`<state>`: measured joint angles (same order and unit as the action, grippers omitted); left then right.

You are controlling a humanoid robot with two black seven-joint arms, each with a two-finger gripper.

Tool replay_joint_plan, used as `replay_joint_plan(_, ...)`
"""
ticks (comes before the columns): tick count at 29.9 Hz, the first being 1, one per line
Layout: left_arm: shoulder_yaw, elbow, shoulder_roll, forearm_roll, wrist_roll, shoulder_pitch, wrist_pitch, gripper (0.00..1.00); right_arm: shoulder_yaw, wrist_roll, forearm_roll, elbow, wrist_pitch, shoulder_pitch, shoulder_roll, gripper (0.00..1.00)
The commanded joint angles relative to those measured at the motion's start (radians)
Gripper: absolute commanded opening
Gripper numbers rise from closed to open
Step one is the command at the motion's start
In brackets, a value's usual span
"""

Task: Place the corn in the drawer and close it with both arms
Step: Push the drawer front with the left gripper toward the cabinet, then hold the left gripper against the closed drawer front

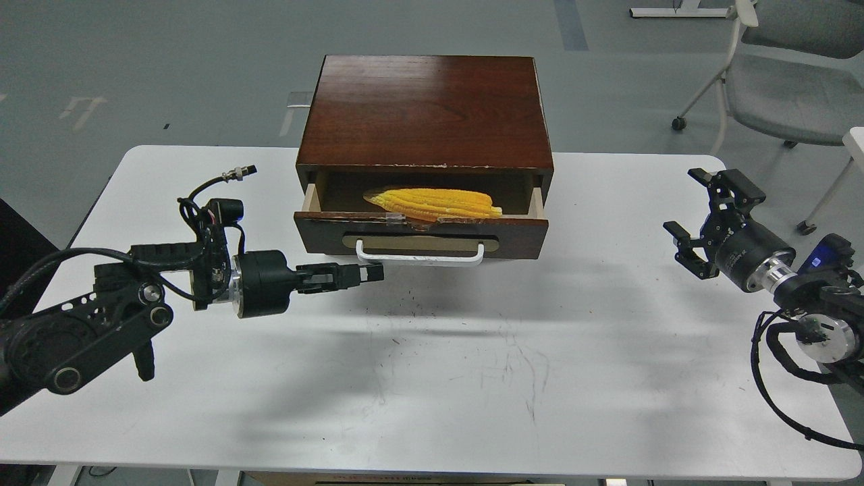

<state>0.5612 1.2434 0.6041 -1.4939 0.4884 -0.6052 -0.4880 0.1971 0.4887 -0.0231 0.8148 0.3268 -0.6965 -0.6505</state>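
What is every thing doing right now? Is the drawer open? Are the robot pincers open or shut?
drawer: partly open.
corn: lying on its side inside the drawer.
left pincer: shut, empty, just left of the white handle.
right pincer: open, empty, far right of the cabinet.

A scuffed white table [432,378]; grey wheeled chair [776,94] behind.

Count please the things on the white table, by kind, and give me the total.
Cabinet: 1
Drawer, partly open: 1
Corn, lying inside the drawer: 1
Total: 3
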Motion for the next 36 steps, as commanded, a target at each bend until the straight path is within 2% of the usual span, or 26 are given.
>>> replay_joint_plan(1, -0.003, -0.038, -0.021, 0.0, 0.0, -0.011, -0.001, 0.0, 0.001, 0.0, 0.0, 0.001, 0.0, 0.002, 0.0, 1.0)
replay_joint_plan(25, -0.017, -0.272, -0.109, 0.046, 0.0, -0.14, -0.001, 0.0, 0.001, 0.0, 0.0, 0.0, 0.0, 0.011, 0.005, 1.0)
replay_joint_plan(36, -0.018, -0.315, -0.116, 0.044, 0.0, -0.142, -0.001, 0.0, 0.001, 0.0, -0.001, 0.001, 0.0, 0.011, 0.003, 1.0)
